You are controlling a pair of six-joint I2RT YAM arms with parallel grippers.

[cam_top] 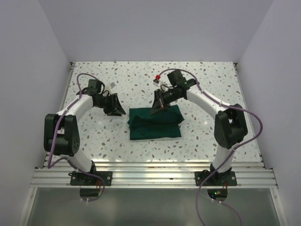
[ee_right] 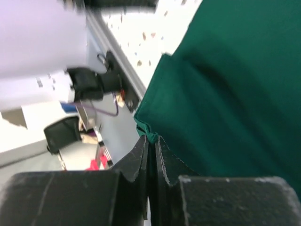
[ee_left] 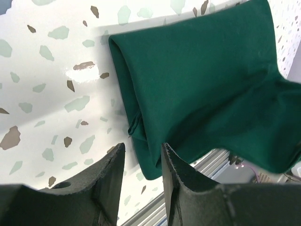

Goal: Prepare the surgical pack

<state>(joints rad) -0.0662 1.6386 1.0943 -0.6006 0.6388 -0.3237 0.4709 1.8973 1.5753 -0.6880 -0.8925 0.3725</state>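
Pinches only a thin corner of the surgical pack (cam_top: 155, 123), folded as a bundle mid-surface (cam_top: 108, 136), in the right tool (ee_right: 151, 141) pressed together on it, with the left tool (ee_left: 141, 150) half spread and empty just beside its edge; may slip free on lifting, or drag the folds apart.

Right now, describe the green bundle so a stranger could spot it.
At the middle of the speckled white table lies the surgical pack, a folded rectangular bundle. It is the only dark green thing there, its top layer's near edge pinched by the right claw.
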